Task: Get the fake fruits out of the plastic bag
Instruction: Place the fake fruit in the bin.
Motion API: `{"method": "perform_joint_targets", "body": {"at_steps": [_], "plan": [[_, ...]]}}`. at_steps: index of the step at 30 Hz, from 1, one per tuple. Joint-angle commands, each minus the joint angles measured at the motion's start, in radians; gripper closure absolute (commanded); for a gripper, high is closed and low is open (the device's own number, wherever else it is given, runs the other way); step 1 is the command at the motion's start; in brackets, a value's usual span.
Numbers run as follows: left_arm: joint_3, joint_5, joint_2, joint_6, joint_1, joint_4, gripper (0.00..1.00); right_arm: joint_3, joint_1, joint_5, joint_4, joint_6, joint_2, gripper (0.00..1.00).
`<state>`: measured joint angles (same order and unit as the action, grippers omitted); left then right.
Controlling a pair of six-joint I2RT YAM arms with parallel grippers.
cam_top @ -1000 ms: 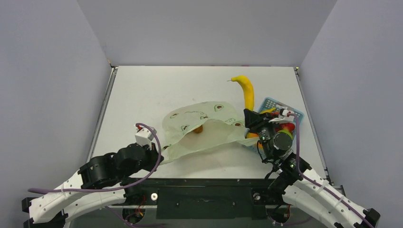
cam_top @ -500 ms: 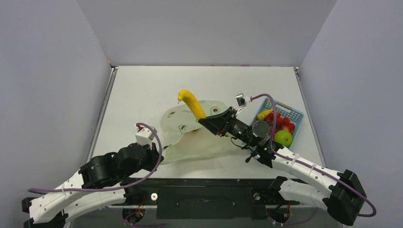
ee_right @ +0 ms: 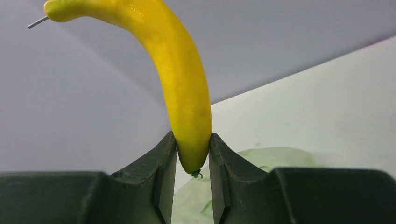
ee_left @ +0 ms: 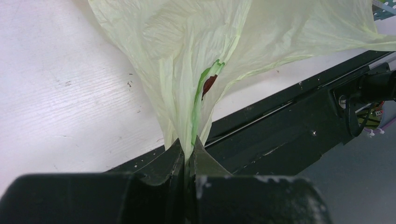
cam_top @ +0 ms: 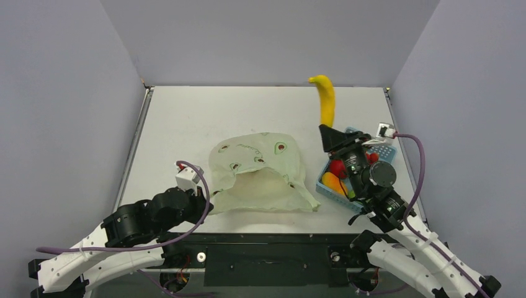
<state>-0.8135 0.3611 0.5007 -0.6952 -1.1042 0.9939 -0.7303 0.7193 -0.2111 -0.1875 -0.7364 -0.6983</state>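
The pale yellow-green plastic bag [cam_top: 260, 174] lies crumpled on the table's middle, its mouth toward the near edge. My left gripper [cam_top: 208, 203] is shut on the bag's near left corner; in the left wrist view the film [ee_left: 196, 70] runs down between the closed jaws [ee_left: 187, 144]. My right gripper [cam_top: 327, 131] is shut on the lower end of a yellow toy banana [cam_top: 325, 99], held upright in the air above the blue basket; it also shows in the right wrist view [ee_right: 180, 84] between the fingers [ee_right: 192, 140]. No fruit shows inside the bag.
A blue lattice basket [cam_top: 387, 151] stands at the right, partly under the right arm, holding red fruits [cam_top: 338, 166] and an orange one [cam_top: 335, 184]. Grey walls enclose the table on three sides. The black front rail [ee_left: 289, 135] runs along the near edge.
My right arm has swung from over the bag back to the right with the banana, now raised above the basket. The bag has settled flatter. The left gripper has not moved.
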Motion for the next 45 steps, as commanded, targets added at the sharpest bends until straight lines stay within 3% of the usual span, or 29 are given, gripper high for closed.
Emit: {"method": "perform_joint_targets", "body": {"at_steps": [1,6,9,15,21,23,25,26,28,30,40,45], "plan": [[-0.014,-0.005,0.001,0.011,0.004,-0.034,1.00,-0.017,-0.146,-0.363,0.351,-0.010,0.037,1.00],[-0.015,-0.005,-0.004,0.011,0.004,-0.036,1.00,0.110,-0.334,-0.322,0.488,-0.207,0.059,1.00],[-0.014,-0.004,-0.007,0.011,0.003,-0.035,1.00,0.232,-0.416,-0.235,0.469,-0.291,0.079,1.00],[-0.015,-0.010,0.000,0.013,0.003,-0.035,1.00,0.329,-0.464,-0.233,0.449,-0.372,0.072,1.00],[-0.012,-0.008,-0.016,0.011,0.004,-0.035,1.00,0.362,-0.514,-0.197,0.421,-0.378,0.024,0.90],[-0.013,-0.007,-0.020,0.011,0.004,-0.036,1.00,0.362,-0.526,-0.174,0.413,-0.373,0.003,0.85],[-0.013,-0.007,-0.021,0.011,0.004,-0.037,1.00,0.364,-0.535,-0.155,0.405,-0.363,-0.009,0.69],[-0.013,-0.007,-0.021,0.011,0.004,-0.037,1.00,0.365,-0.537,-0.151,0.402,-0.359,-0.008,0.54],[-0.013,-0.008,-0.020,0.011,0.004,-0.037,1.00,0.368,-0.538,-0.155,0.398,-0.352,0.008,0.34],[-0.012,-0.010,-0.019,0.011,0.004,-0.037,1.00,0.367,-0.539,-0.160,0.398,-0.338,0.024,0.24],[-0.013,-0.008,-0.009,0.013,0.004,-0.037,1.00,0.270,-0.518,-0.072,0.371,-0.185,0.045,0.19],[-0.014,-0.010,0.003,0.014,0.004,-0.037,1.00,0.178,-0.388,-0.112,0.336,-0.075,0.053,0.19]]}}
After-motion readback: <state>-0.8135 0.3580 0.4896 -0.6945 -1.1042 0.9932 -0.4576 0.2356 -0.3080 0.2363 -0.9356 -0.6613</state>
